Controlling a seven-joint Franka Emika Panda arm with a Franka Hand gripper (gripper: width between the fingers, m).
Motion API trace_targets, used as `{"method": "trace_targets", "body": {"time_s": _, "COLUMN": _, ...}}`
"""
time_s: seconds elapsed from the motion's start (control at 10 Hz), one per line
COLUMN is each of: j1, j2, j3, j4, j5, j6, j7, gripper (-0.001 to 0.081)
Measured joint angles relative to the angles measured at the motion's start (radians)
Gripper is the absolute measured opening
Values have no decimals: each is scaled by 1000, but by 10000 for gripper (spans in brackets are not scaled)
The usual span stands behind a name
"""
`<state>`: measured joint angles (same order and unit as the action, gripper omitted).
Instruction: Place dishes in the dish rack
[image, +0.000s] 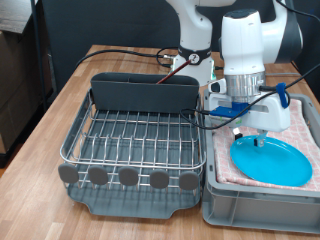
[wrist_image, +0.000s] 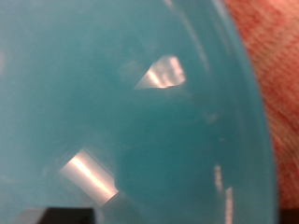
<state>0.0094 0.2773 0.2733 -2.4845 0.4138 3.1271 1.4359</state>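
The light-blue plate (image: 272, 160) lies flat on pink checked cloth in a light grey crate at the exterior view's right. It fills the wrist view (wrist_image: 121, 112). My gripper (image: 258, 138) slants down at the plate's far edge, touching it or just above it. Its fingertips show below the hand and blue cabling. The dish rack (image: 130, 135), silver wire on a dark grey tray, stands to the left of the crate with no dishes in it. Its grey caddy (image: 145, 92) is at the back. The white cup and wooden spoon do not show.
The light grey crate (image: 260, 208) sits tight against the rack's right side. The pink checked cloth (image: 305, 125) lines it and shows beside the plate in the wrist view (wrist_image: 280, 65). Black cables (image: 130, 52) trail across the wooden table behind the rack.
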Motion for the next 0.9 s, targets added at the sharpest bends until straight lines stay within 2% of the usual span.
{"method": "trace_targets", "body": {"time_s": 0.1, "j1": 4, "j2": 0, "j3": -4, "j4": 0, "j5": 0, "j6": -1, "j7": 2, "gripper": 378}}
{"method": "trace_targets", "body": {"time_s": 0.2, "j1": 4, "j2": 0, "j3": -4, "j4": 0, "j5": 0, "j6": -3, "j7": 2, "gripper": 220}}
{"method": "trace_targets", "body": {"time_s": 0.3, "j1": 4, "j2": 1, "j3": -5, "j4": -2, "j5": 0, "j6": -5, "j7": 2, "gripper": 220}}
{"method": "trace_targets", "body": {"time_s": 0.4, "j1": 4, "j2": 1, "j3": -5, "j4": -3, "j5": 0, "j6": -5, "j7": 2, "gripper": 50}}
{"method": "trace_targets", "body": {"time_s": 0.6, "j1": 26, "j2": 1, "j3": -28, "j4": -3, "j5": -3, "j6": -5, "j7": 10, "gripper": 40}}
{"method": "trace_targets", "body": {"time_s": 0.7, "j1": 61, "j2": 0, "j3": -64, "j4": -2, "j5": -17, "j6": -10, "j7": 28, "gripper": 40}}
{"method": "trace_targets", "body": {"time_s": 0.9, "j1": 156, "j2": -12, "j3": -167, "j4": 1, "j5": -84, "j6": -44, "j7": 101, "gripper": 40}}
